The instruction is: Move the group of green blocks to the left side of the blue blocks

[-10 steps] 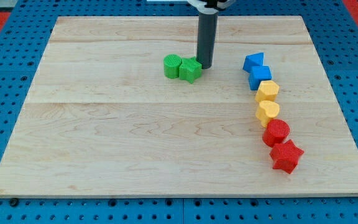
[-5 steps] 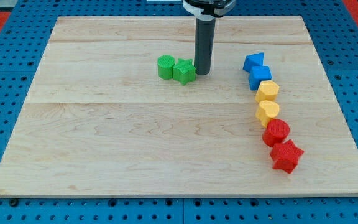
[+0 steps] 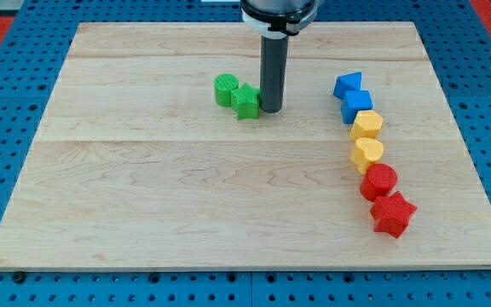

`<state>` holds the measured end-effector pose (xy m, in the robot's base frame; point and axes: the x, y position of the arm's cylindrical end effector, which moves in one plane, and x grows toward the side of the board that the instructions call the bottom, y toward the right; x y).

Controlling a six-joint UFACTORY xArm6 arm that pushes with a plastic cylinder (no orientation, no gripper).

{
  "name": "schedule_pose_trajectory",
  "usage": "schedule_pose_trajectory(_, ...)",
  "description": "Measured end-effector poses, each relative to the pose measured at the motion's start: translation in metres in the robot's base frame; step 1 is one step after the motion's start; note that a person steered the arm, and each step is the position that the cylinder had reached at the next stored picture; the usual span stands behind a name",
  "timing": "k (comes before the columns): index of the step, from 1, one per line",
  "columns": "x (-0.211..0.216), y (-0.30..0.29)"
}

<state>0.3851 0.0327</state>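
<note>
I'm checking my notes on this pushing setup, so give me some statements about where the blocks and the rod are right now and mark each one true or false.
1. My tip sits just to the view's right of the green star-like block. True.
2. The green cylinder lies to the view's right of the blue blocks. False: both green blocks lie to the view's left of the upper blue block and the blue cube.
3. The two yellow blocks sit between the blue and red blocks in the column. True.
4. The red star is at the top of that column. False: it is at the bottom end.
5. The two green blocks stand far apart. False: they sit side by side.
</note>
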Motion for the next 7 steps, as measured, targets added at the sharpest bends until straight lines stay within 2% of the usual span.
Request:
schedule_pose_trajectory(4,-0.010,-0.002)
schedule_pose_trajectory(7,-0.037,-0.059)
